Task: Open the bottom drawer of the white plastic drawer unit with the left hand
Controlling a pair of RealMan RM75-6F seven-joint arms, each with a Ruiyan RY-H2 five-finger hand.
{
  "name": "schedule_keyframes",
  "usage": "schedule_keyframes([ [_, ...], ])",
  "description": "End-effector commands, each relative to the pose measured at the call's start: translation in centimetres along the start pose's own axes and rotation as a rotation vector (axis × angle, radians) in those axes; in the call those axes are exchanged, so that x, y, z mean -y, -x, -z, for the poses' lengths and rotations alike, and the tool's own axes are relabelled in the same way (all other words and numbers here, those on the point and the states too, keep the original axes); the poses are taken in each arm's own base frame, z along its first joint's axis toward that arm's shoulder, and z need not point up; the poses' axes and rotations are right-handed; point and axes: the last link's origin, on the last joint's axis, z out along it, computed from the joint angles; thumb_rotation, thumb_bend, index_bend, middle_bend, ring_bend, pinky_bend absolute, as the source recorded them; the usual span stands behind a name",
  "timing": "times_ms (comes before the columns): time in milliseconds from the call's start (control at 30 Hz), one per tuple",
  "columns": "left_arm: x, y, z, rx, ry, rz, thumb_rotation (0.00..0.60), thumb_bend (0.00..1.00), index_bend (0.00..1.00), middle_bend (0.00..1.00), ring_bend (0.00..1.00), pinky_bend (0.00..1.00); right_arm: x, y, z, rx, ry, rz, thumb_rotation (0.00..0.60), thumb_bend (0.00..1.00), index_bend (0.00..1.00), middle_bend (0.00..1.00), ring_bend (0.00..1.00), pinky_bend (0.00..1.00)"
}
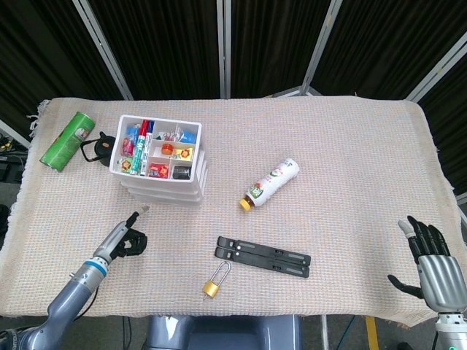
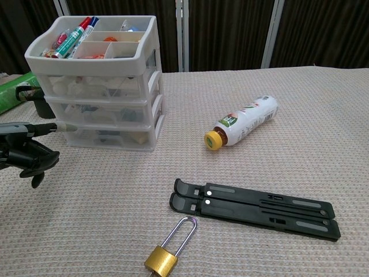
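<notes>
The white plastic drawer unit (image 2: 153,75) stands at the left of the table, its top tray full of pens and small items. Its bottom drawer (image 2: 109,137) sits flush with the two above it. My left hand (image 2: 23,151) hovers just left of the unit's front, one finger (image 2: 43,127) stretched out toward the bottom drawer's left corner and the others curled in, holding nothing. The head view shows the left hand (image 1: 122,239) in front of the unit (image 1: 164,191), fingertip close to it; contact is unclear. My right hand (image 1: 435,268) rests at the near right edge with fingers spread.
A green can (image 1: 68,138) and a black object (image 1: 98,149) lie left of the unit. A drink bottle (image 2: 245,122) lies on its side mid-table. A black folding stand (image 2: 253,206) and a brass padlock (image 2: 167,254) lie near the front edge.
</notes>
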Motion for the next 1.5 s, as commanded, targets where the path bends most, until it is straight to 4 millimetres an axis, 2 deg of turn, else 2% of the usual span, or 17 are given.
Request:
schedule_keyframes([
  [33,-0.7,0.0,-1.4,0.018,-0.018,0.006,0.6,0.66,0.0,0.79,0.8,0.61,0.0,0.0,0.0,0.0,0.0,0.0,0.6,0.0,0.0,0.0,0.0,0.0],
  [700,-1.2,1.9,-5.7,0.075,-0.137,0.004,0.6,0.66,0.0,0.79,0.8,0.63,0.1,-0.4,0.2,-0.008,-0.01,-0.021,0.6,0.0,0.0,0.0,0.0,0.0],
  [1133,-2.2,3.2,-7.0,0.095,-0.143,0.004,0.6,0.66,0.0,0.79,0.8,0.63,0.2,-0.4,0.2,-0.009,-0.015,-0.022,0.6,0.0,0.0,0.0,0.0,0.0],
  [1500,-2.4,3.2,-7.6,0.067,-0.135,-0.002,0.6,0.66,0.0,0.79,0.8,0.63,0.1,-0.4,0.3,-0.008,-0.013,-0.023,0.6,0.0,0.0,0.0,0.0,0.0],
])
